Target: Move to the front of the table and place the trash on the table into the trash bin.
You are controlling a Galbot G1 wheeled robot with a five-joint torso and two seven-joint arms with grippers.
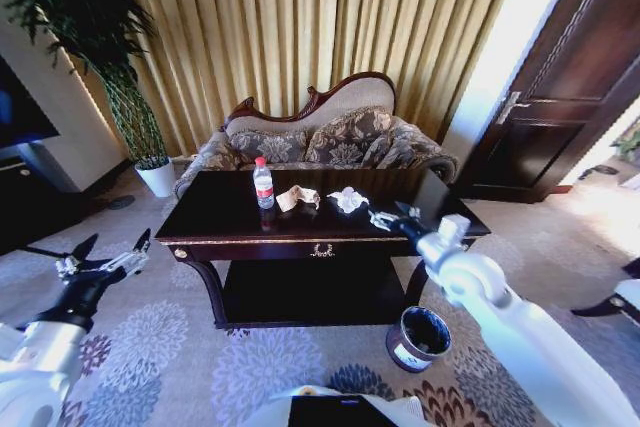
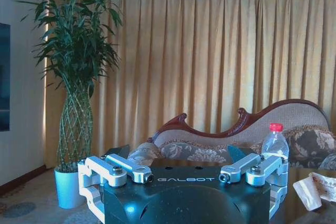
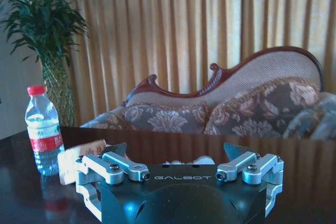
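Trash is sitting on the table point(image 1: 230, 217): bottle point(image 1: 263, 184), tan paper wad point(image 1: 297, 198), white tissue point(image 1: 348, 200). Right gripper point(image 1: 385, 217) is hovering wide open, empty, beside the tissue. Left gripper point(image 1: 112, 249) is waiting open, empty, off the table's left side. Trash bin point(image 1: 419, 338) is standing on the floor.

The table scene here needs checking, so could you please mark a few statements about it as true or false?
1. The bottle stands upright on the table. True.
2. The tissue already lies in the trash bin. False: it is still on the table, beside the paper wad.
3. The right tool is over the table's right part, open, near the tissue. True.
4. The left tool holds the bottle. False: it is open and empty, off the table's left end.
5. The trash bin stands on the table's lower shelf. False: it is on the carpet by the right front leg.
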